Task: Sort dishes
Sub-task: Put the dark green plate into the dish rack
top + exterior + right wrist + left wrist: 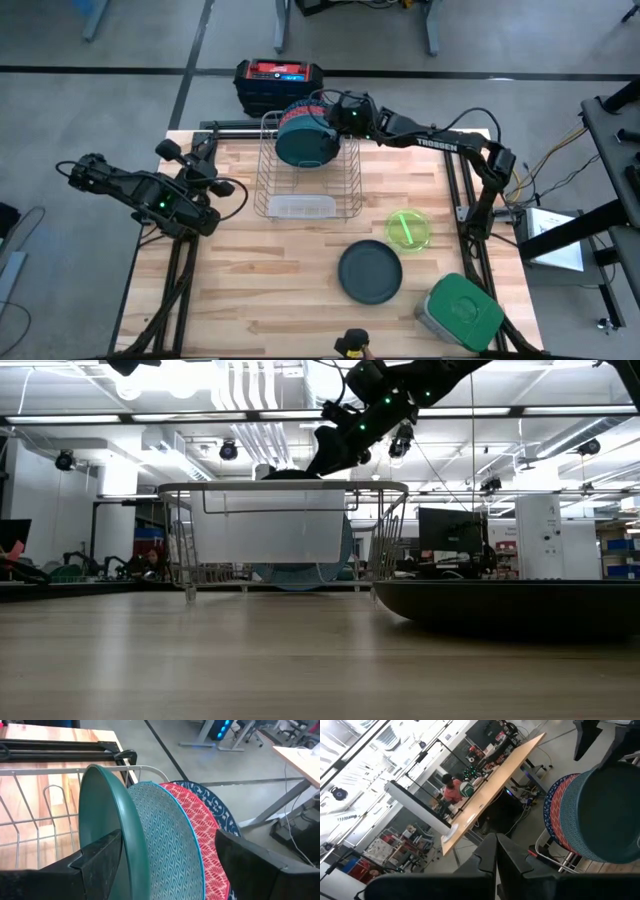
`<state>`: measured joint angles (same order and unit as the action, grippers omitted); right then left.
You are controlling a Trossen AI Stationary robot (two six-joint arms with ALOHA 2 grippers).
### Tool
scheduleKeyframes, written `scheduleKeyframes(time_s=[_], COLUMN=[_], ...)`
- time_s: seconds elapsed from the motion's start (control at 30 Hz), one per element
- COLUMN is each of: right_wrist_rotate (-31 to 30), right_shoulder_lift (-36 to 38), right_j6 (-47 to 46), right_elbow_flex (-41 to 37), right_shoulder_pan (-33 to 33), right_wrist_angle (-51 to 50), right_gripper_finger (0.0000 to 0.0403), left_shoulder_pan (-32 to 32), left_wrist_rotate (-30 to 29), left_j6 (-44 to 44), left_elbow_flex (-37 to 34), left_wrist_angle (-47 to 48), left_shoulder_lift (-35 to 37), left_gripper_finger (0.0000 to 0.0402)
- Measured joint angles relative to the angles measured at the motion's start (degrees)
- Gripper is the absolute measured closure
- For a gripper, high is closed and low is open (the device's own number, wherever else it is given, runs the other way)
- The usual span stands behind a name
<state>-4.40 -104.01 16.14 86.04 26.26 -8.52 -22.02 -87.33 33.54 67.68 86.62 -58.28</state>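
Your right gripper, fingers spread wide, straddles rigid, slick, likely breakable round plates standing on edge in the silver wire rack; pinch rims, while the left gripper waits clenched aside.

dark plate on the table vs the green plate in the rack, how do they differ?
Pose: the dark plate lies flat on the table; the green plate stands on edge in the wire rack.
Company: the dark plate sits alone; the green plate leans in a row with a teal-patterned, a red and a blue plate.
Gripper: the open right gripper straddles the green plate; nothing is at the dark plate.
Both are round.
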Motion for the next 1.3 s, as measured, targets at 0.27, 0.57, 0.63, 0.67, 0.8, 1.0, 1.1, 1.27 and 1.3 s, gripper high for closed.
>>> scheduleKeyframes(time_s=[0.27,0.57,0.63,0.67,0.8,1.0,1.1,1.27,1.3], right_wrist_rotate=[0.6,0.7,1.7,1.7,2.3,1.4,1.3,1.3,1.3], right_shoulder_lift=[-0.8,-0.3,-0.3,-0.6,-1.3,-1.5,-1.5,-1.5,-1.4], right_j6=[0.6,2.1,2.0,1.8,0.6,-1.1,-2.5,-4.2,-4.4], right_elbow_flex=[0.1,0.1,0.1,0.1,-0.6,-1.4,-1.7,-1.8,-1.8], right_shoulder_pan=[-0.1,-0.1,-0.1,-0.1,0.0,0.7,1.5,2.4,2.6], right_wrist_angle=[2.4,2.1,0.8,0.3,-2.9,-9.2,-11.8,-16.4,-17.5], right_gripper_finger=[0.0096,0.0102,0.011,0.0116,0.0139,0.0177,0.0193,0.0207,0.0207], left_shoulder_pan=[0.0,0.0,0.0,0.0,0.0,0.0,0.0,0.0,0.0], left_wrist_rotate=[0.0,0.5,0.5,0.6,1.1,1.1,1.1,1.2,1.3], left_j6=[0.2,0.5,0.6,0.6,0.7,0.7,0.7,0.7,0.7], left_elbow_flex=[0.0,0.0,0.0,0.0,0.0,0.0,0.0,0.0,0.0], left_wrist_angle=[0.0,0.0,0.0,0.0,-0.1,0.0,0.0,0.0,0.0], left_shoulder_lift=[0.0,0.0,0.0,0.0,0.0,0.0,0.0,0.0,0.0], left_gripper_finger=[0.0401,0.0402,0.0401,0.0401,0.0401,0.0401,0.0401,0.0401,0.0401])
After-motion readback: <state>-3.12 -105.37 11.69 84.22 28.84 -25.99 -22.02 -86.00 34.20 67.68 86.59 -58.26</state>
